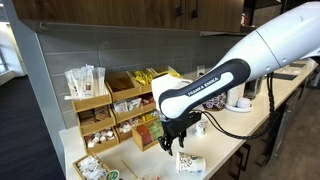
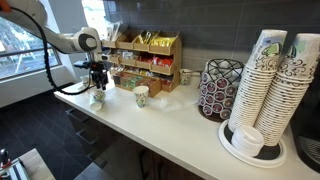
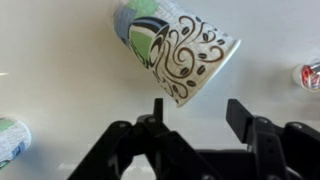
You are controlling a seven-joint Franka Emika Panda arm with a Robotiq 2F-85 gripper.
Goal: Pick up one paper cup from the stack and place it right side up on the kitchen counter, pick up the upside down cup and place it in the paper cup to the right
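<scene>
While the gripper (image 3: 197,112) hangs just above the counter (image 2: 185,125) with its jaws spread wide and nothing between them, the patterned cup (image 3: 175,50) lies just beyond the fingertips, outside their span. In the wrist view it looks tipped on its side rather than standing on its rim, though the angle is too steep to be sure. The upright paper cup (image 2: 141,96) that should receive it stands near, apart from it, and the tall stack (image 2: 268,75) is well away along the counter. The danger from here is the taper. If the fingers close on thin, sloping paper, the patterned cup may squirt out, roll along the counter, or crumple. A crushed wall would not nest cleanly.
</scene>
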